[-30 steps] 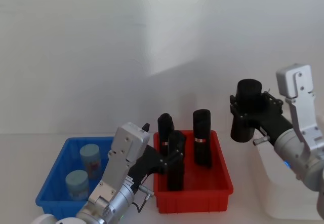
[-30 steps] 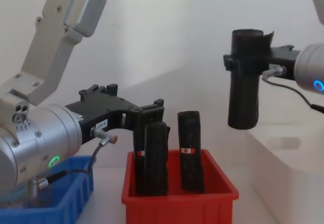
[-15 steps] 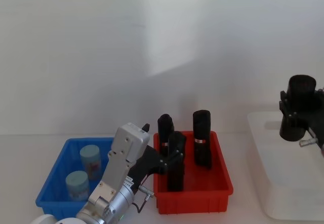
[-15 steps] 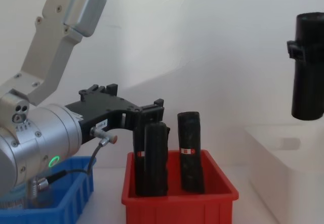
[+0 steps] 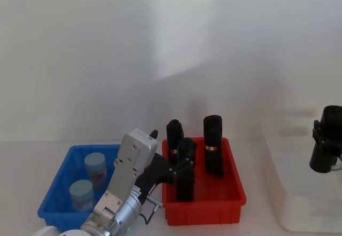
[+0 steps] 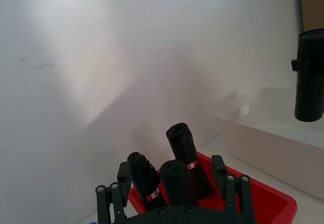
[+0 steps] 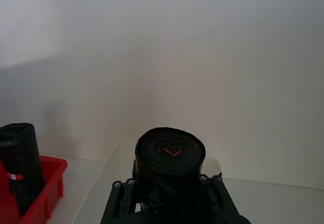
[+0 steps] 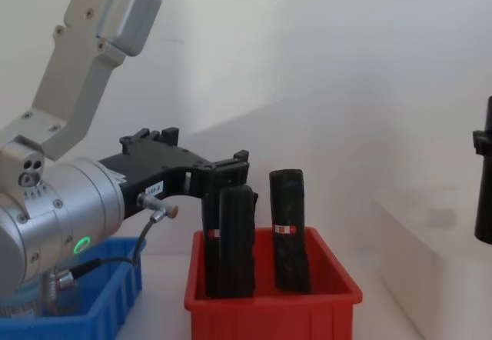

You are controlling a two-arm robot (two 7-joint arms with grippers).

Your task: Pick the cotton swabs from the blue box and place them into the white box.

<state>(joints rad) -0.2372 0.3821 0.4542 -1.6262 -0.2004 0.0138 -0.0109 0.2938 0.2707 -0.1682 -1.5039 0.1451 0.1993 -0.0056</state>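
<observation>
Two cotton swabs jars (image 5: 96,166) (image 5: 81,193) with pale lids stand in the blue box (image 5: 53,206) at the left. My left gripper (image 5: 172,169) hovers open over the red bin's left side, beside the black rolls and apart from the jars; its fingers (image 6: 124,176) stand wide apart. At the far right, my right gripper (image 5: 325,142) is shut on a tall black roll (image 7: 169,155) and holds it upright above the white box (image 5: 283,193). In the chest view the roll (image 8: 484,201) shows at the right edge.
A red bin (image 5: 203,206) holding three upright black rolls (image 5: 212,145) stands between the blue box and the white box. My left forearm (image 8: 61,209) looms over the blue box (image 8: 108,309). A plain white wall closes off the back.
My right gripper has carried the black roll to the right and downward, from beside the red bin to above the white box. The left arm has not moved.
</observation>
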